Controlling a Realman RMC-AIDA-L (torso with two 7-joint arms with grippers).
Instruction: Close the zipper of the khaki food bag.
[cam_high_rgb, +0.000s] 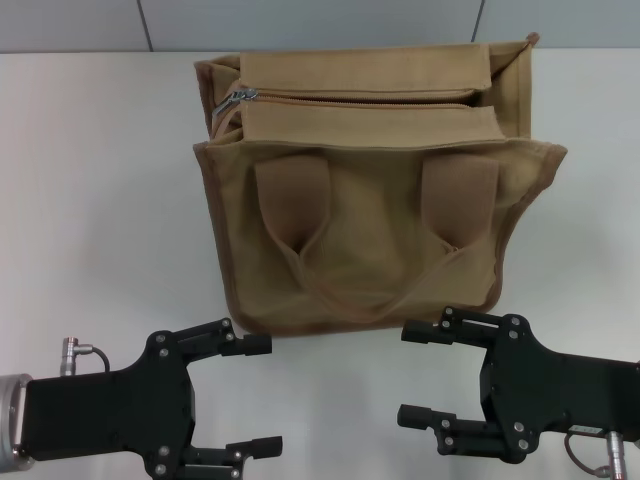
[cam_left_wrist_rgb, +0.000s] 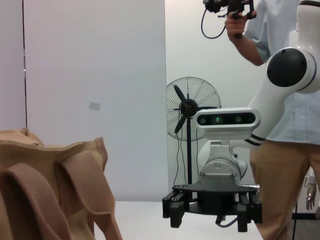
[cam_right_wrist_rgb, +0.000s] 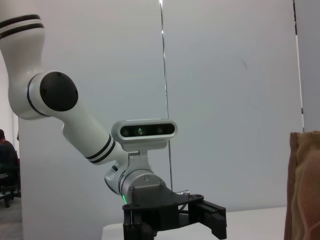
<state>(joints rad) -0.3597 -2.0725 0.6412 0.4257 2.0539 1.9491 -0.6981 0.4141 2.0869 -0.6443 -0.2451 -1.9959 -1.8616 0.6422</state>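
Head view: unlabelled khaki food bag (cam_high_rgb: 375, 200); zipper (cam_high_rgb: 360, 98)

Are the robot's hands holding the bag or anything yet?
No. The left gripper and right gripper are both open and empty, in front of the khaki food bag.

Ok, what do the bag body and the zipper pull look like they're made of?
The khaki food bag looks like matte woven canvas: soft folds, sagging strap handles, no sheen. The zipper pull at the bag's left end seems to be metal, judging by its silvery glint. The zipper teeth are too small to judge.
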